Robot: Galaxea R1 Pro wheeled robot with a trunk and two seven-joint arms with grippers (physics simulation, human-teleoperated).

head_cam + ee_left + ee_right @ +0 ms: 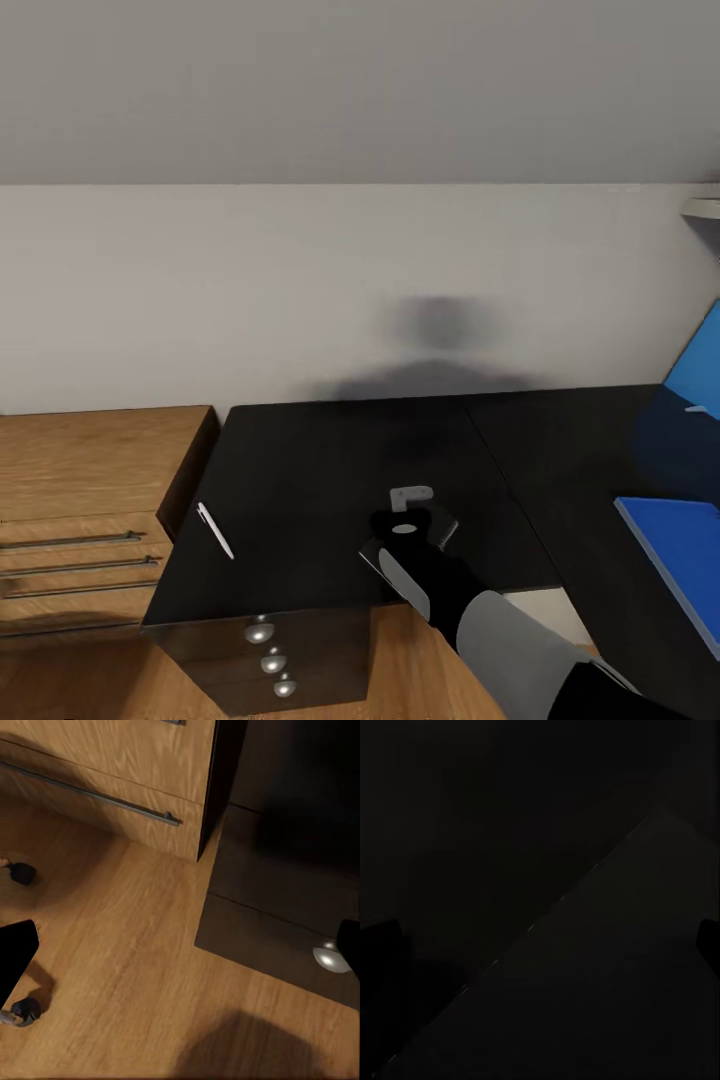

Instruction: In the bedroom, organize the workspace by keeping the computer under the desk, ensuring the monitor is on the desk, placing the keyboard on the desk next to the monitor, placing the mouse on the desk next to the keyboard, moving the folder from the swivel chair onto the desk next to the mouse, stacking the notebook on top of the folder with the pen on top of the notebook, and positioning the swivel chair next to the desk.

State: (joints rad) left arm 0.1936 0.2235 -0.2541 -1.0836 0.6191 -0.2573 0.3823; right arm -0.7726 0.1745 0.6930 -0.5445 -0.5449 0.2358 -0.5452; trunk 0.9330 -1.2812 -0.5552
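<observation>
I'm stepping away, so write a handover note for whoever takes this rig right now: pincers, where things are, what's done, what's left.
Right pincer: over the desk, nothing seen in it; open or shut cannot be told.
Left pincer: fingertips apart above the wood floor, empty, near the desk's drawer unit.
Pen: lying on the desk near its left edge, beside the wooden cabinet.
Folder: on the desk at right.
Done: folder on the desk.
Left: pen still off the stack; notebook, keyboard, mouse, monitor, computer and chair need checking.

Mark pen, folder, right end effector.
pen (214, 530): head view, middle of its white shaft.
folder (683, 560): head view, blue top face.
right end effector (411, 508): head view, between its fingertips, over the desk (330, 450).
</observation>
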